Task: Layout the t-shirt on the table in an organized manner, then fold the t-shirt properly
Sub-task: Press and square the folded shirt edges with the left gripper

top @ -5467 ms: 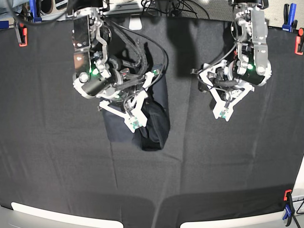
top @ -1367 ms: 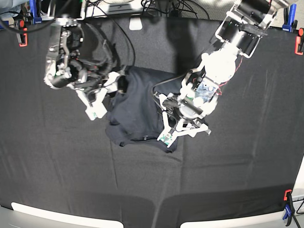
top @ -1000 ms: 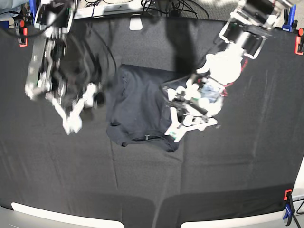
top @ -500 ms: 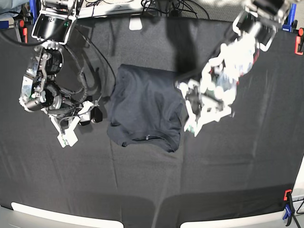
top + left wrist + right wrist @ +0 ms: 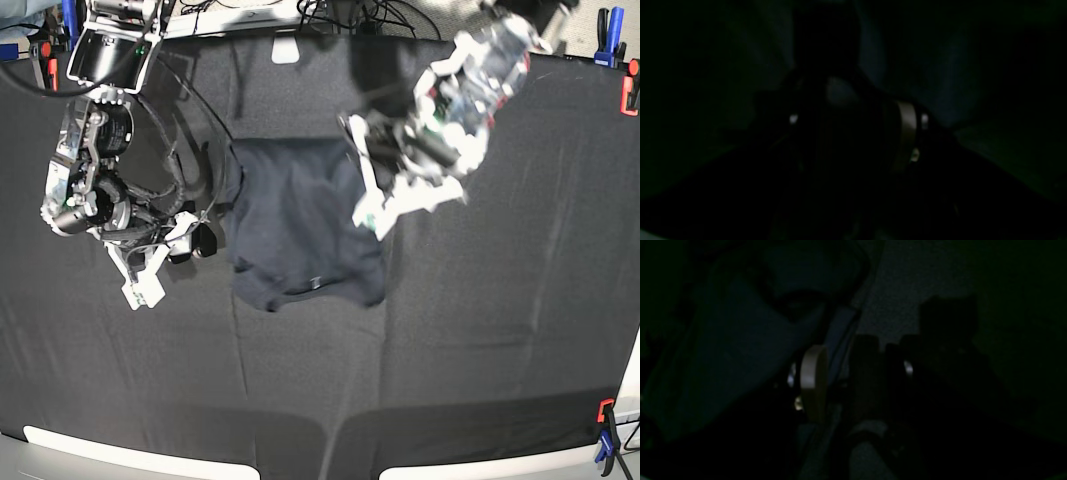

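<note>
1 t-shirt (image 5: 305, 220) at the middle of 1 black table (image 5: 480, 340). 2 grippers: right gripper (image 5: 145, 270) just left of the shirt, left gripper (image 5: 385, 200) at its right edge. Clamps at table corners: 3 red, 3 blue visible.
</note>
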